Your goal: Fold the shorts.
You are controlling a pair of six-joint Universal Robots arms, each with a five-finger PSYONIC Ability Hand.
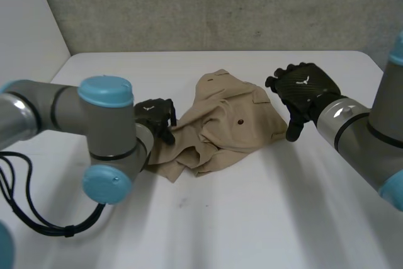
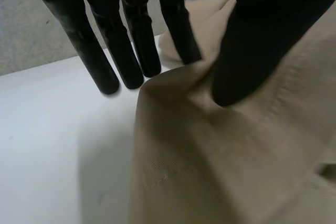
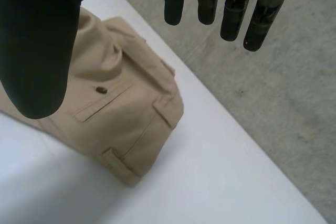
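the tan shorts [image 1: 227, 124] lie crumpled near the middle of the white table [image 1: 264, 218], a buttoned pocket [image 3: 101, 91] facing up. the left hand [image 1: 157, 116] is at the heap's left edge, its thumb [image 2: 247, 45] pressing a raised fold of cloth against one straight finger and so pinching it, while the other fingers [image 2: 100, 56] reach the bare table beside the cloth. the right hand [image 1: 305, 86] hovers by the shorts' right edge, fingers spread and straight, holding nothing.
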